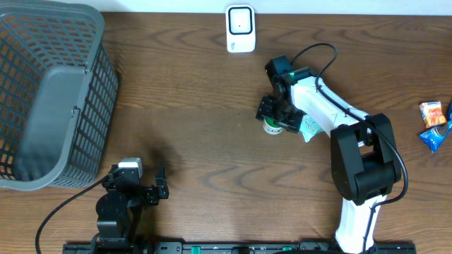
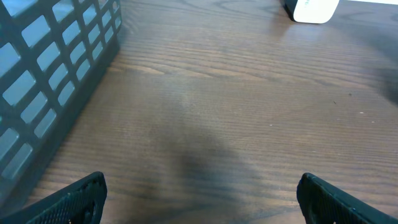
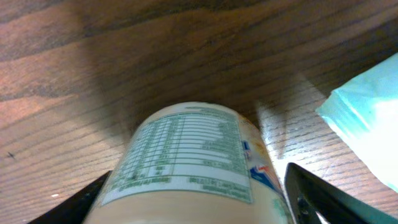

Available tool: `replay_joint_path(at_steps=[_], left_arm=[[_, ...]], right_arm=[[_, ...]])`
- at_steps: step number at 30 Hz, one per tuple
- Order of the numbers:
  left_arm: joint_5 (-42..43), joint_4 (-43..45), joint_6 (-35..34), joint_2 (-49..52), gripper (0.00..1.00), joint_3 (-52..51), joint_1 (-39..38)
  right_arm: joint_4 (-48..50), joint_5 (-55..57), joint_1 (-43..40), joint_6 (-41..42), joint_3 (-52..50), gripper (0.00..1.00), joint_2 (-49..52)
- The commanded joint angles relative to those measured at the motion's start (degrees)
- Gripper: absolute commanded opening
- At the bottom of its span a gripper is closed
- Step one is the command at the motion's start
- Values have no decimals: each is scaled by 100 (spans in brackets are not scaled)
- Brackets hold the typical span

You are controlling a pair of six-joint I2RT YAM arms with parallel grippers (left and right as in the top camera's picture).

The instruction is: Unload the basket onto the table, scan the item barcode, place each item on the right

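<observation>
Right pincer (image 3: pixel 199 190): low over the table, one finger either side of the bottle (image 3: pixel 186 155). Both fingers sit close to its sides. Cannot tell whether they press on it or stand just off it.
Bottle: small, cream-coloured, with a printed table of figures on its label facing the right wrist camera. In the overhead view it is right of the table's middle, mostly under the pincer.
Teal packet (image 3: pixel 367 124): just beside the bottle, on its right, flat on the table.
Scanner (image 1: pixel 240 28): white unit at the far edge, well apart from the bottle.
Left pincer (image 2: pixel 202 199): released, fingers spread wide, nothing between them. It is parked at the near edge, beside the basket.
Basket (image 1: pixel 49 92): grey plastic lattice, far left corner.
Orange packet (image 1: pixel 432 113), blue packet (image 1: pixel 436 135): at the right edge, near each other.
Table (image 1: pixel 183 127): dark brown wood grain, matt, with a soft shadow ahead of the left pincer and another under the right arm.
Rail (image 1: pixel 212 247): black, along the near edge, carrying both arm bases.
Room: only a pale strip (image 1: pixel 353 5) beyond the far edge shows.
</observation>
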Motion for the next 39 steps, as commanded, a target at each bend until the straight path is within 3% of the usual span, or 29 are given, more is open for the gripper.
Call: replay_joint_path(at_steps=[1, 8, 14, 25, 39], left_arm=[[-42, 4, 98, -9, 98, -85, 28], [-44, 4, 98, -9, 98, -85, 28], [-44, 4, 98, -9, 98, -85, 28], [-44, 4, 98, -9, 98, -85, 28], [-44, 4, 98, -9, 98, -85, 28]], right_arm=[[31, 116, 28, -17, -33, 72, -11], [39, 205, 28, -20, -33, 56, -11], [-94, -105, 20, -280, 20, 56, -11], [-1628, -2114, -101, -1331, 623, 52, -11], [-3064, -3401, -52, -2098, 721, 51, -11]])
